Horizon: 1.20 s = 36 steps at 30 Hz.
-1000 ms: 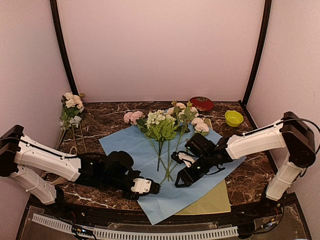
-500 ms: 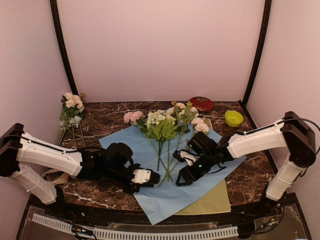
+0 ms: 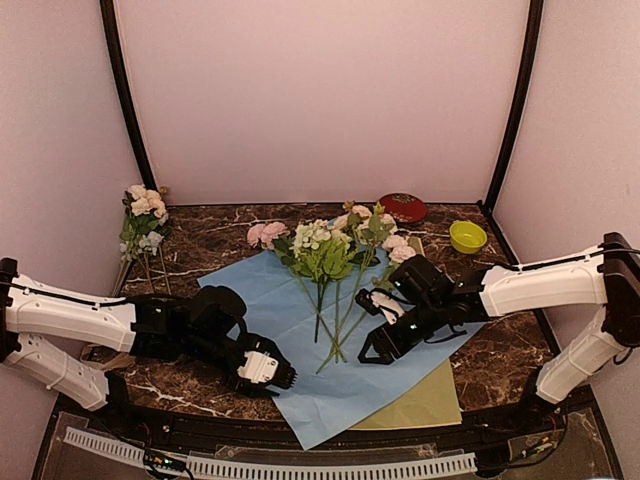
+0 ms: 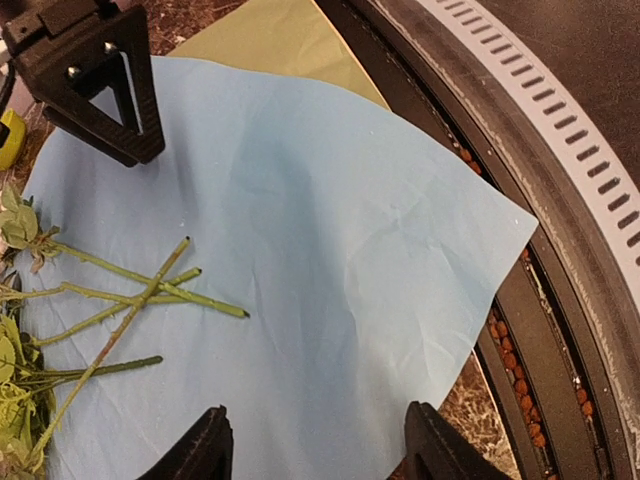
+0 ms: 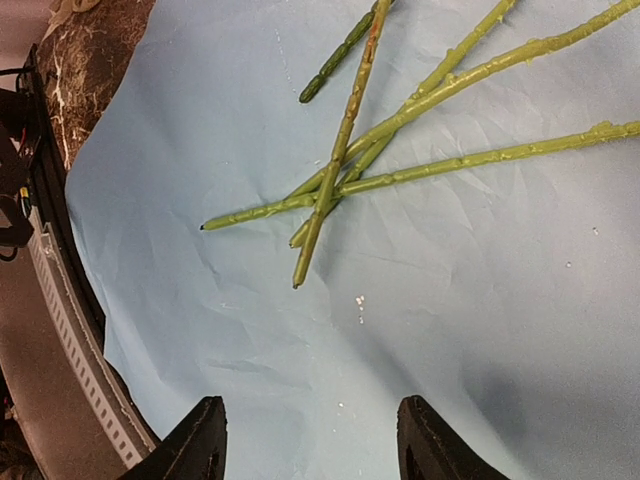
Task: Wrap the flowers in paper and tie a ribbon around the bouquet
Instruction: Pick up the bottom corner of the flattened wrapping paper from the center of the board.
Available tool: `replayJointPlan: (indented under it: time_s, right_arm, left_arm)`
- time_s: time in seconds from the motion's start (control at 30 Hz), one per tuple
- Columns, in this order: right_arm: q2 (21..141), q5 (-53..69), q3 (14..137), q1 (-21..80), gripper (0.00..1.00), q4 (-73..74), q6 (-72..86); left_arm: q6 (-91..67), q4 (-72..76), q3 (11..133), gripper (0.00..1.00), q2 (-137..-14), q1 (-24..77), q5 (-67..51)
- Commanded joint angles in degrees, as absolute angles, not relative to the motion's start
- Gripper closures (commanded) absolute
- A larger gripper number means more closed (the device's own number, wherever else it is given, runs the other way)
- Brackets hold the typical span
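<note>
1. A dark marble table (image 3: 205,238) fills the floor of a booth with pale pink walls, and both arms reach in from the left and right sides.
2. The paper (image 3: 285,300) lies flat in the middle of the table, its light blue face up, with one corner hanging out over the near edge.
3. The flowers (image 3: 325,250) rest loose on that paper, the pink, cream and green heads towards the back wall and the thin stems fanning down and crossing near the middle of the sheet.
4. A yellow-green sheet (image 3: 428,405) peeks out from under the paper's near right side.
5. The left gripper (image 3: 275,375) sits low over the paper's near left edge, its jaws apart and nothing between them but paper, with the stem ends a little way ahead.
6. The right gripper (image 3: 372,352) is just right of the stems, jaws also spread and holding nothing, its fingers pointing down at the paper.
7. At the back left, a second bunch of flowers (image 3: 143,215) leans in the corner.
8. At the back right stand a red dish (image 3: 403,207) and a small yellow-green bowl (image 3: 467,236), both clear of the paper.
</note>
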<state>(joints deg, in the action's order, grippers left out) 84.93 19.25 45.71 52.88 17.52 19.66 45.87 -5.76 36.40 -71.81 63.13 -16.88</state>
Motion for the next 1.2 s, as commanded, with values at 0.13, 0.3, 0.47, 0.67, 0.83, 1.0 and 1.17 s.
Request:
replayJointPlan:
  time_s: [0.13,0.3,0.47,0.67,0.83,1.0,1.17]
  right_arm:
    - [85.93,19.18,45.12,53.79,0.41,16.38,20.62]
    - [86.67,19.39,44.82,53.97,0.41,16.08,20.52]
    - [87.62,19.73,45.3,54.05,0.41,15.82,20.24]
    - [87.59,19.41,45.13,54.05,0.41,15.95,19.91]
    - [87.84,19.53,44.39,54.06,0.41,15.09,20.42]
    - [87.49,19.88,44.31,54.05,0.41,15.16,20.46]
    - [86.69,20.49,44.5,54.1,0.41,15.54,19.98]
  left_arm:
    - [56.4,-12.79,35.43,0.37,-76.15,63.0,-16.28]
    - [58.33,-11.76,34.41,0.37,-77.6,63.55,-14.6]
    - [58.79,-3.46,32.1,0.38,-79.93,65.08,-8.29]
    - [57.98,1.49,31.11,0.51,-79.94,65.34,-8.77]
    - [56.27,1.73,31.83,0.72,-80.23,65.33,-7.89]
    - [52.74,-0.66,34.16,0.82,-79.66,65.26,-10.1]
    - [49.89,-4.42,36.57,0.99,-80.93,65.3,-12.33]
